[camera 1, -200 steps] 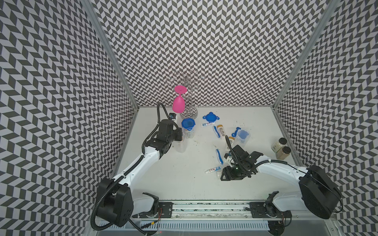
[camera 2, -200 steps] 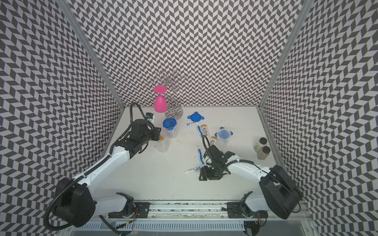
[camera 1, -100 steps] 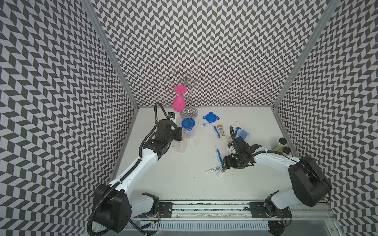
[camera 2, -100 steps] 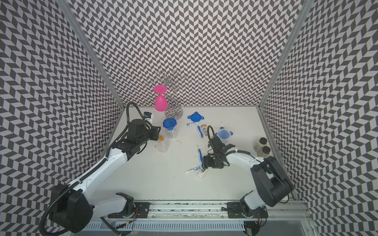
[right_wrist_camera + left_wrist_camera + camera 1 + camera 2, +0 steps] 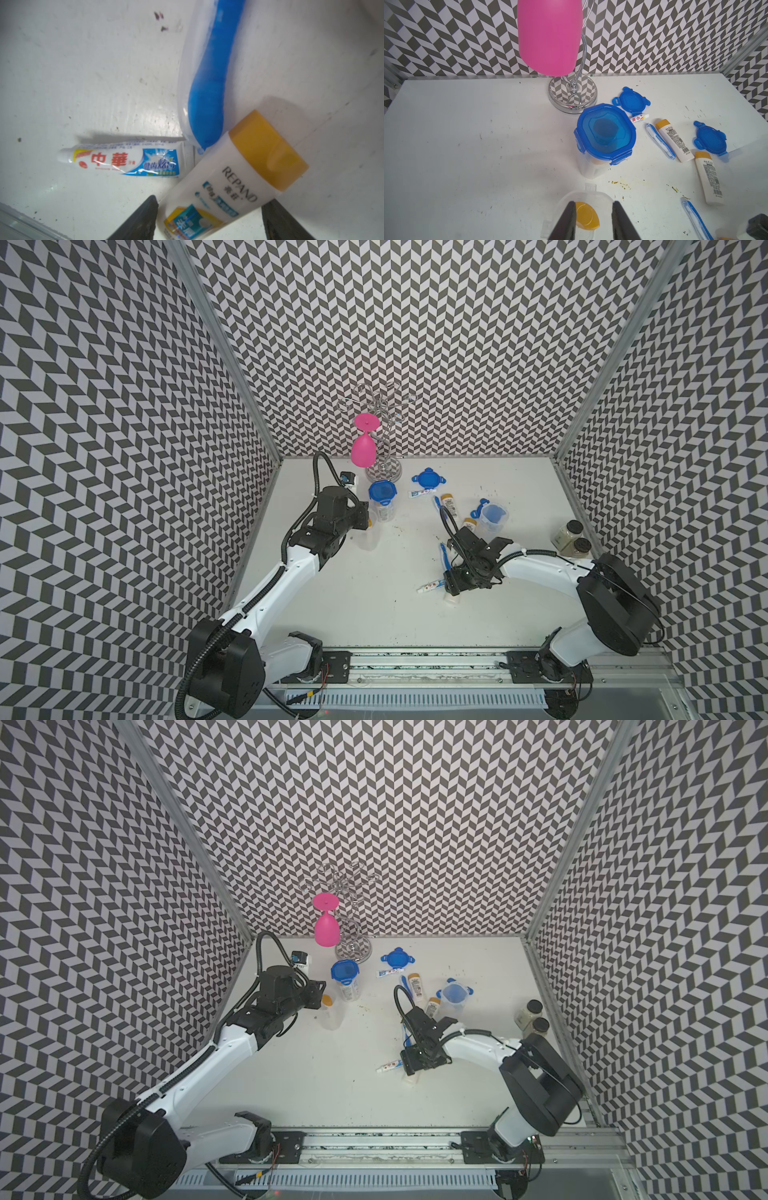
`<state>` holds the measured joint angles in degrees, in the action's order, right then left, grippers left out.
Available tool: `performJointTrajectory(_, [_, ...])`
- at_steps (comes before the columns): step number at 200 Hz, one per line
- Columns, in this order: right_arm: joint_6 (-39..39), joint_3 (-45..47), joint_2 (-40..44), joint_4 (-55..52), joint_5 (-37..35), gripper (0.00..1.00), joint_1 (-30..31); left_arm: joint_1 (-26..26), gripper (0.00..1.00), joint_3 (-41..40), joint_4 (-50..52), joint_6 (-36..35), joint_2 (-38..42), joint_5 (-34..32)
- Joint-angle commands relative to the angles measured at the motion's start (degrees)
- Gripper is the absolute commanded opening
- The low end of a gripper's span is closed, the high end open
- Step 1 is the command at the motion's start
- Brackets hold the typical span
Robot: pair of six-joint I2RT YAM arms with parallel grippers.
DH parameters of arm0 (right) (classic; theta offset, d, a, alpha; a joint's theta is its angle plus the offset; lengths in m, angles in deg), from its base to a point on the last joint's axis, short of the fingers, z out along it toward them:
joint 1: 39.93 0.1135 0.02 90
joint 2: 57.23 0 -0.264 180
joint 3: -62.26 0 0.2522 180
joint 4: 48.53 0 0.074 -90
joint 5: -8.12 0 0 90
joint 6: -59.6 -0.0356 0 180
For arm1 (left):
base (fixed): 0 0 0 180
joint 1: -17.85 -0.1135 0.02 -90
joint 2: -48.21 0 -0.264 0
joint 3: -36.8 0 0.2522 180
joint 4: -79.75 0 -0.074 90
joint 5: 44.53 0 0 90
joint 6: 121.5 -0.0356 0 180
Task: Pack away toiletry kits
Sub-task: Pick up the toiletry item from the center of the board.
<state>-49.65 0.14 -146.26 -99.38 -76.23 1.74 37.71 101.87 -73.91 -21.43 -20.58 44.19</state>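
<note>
Two bottles matter right now. On your right, the right gripper (image 5: 211,199) hangs low over the white table (image 5: 374,614). Its jaws are set wide on either side of a white bottle (image 5: 239,172) with a yellow-orange cap, which lies flat. The black fingers sit right at the bottle's flanks, but you cannot tell whether they press on it.

A small toothpaste tube (image 5: 124,162) lies just beside the bottle's shoulder, and the wrapped blue toothbrush (image 5: 209,83) meets it near the cap. So close squarely on the body, below the cap, and lift straight up so that neither neighbour is dragged along. The bottle looks smooth and rounded; an off-centre pinch would likely let it swivel.

On your left, the left gripper (image 5: 592,203) has its jaws set narrow, astride the cap of a second bottle (image 5: 586,216). That bottle stands in the open clear jar (image 5: 591,193), near the lidded jar (image 5: 605,133). Whether it is clamped or free is not clear. Check that it sits inside the rim before any retreat — and leave room for brush and paste.
</note>
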Motion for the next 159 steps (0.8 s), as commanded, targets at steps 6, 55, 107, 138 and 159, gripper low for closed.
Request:
performJointTrajectory(6, [-0.05, -0.21, 0.02, -1.91, -4.36, 0.7, 1.87, 0.18, 0.29, 1.41, 1.55, -0.67, 1.8, -0.74])
performJointTrajectory(55, [0.49, 0.79, -2.81, 0.25, -4.35, 0.52, 2.1, 0.17, 0.31, 4.42, 3.48, 0.21, 3.7, -0.57])
performJointTrajectory(107, [2.63, 0.52, -2.41, 2.75, -4.71, 0.35, 0.1, 0.14, 0.52, 11.94, 12.06, 3.8, 2.53, 8.93])
performJointTrajectory(138, [3.76, 0.8, 5.7, 5.92, -4.39, 0.29, -0.03, -0.35, 0.71, 10.62, 13.81, 10.12, 2.98, 22.95])
performJointTrajectory(159, [5.32, 0.63, 10.76, 7.05, -4.76, 0.26, -0.01, 0.18, 0.79, 6.23, 10.45, 12.27, 4.85, 29.79])
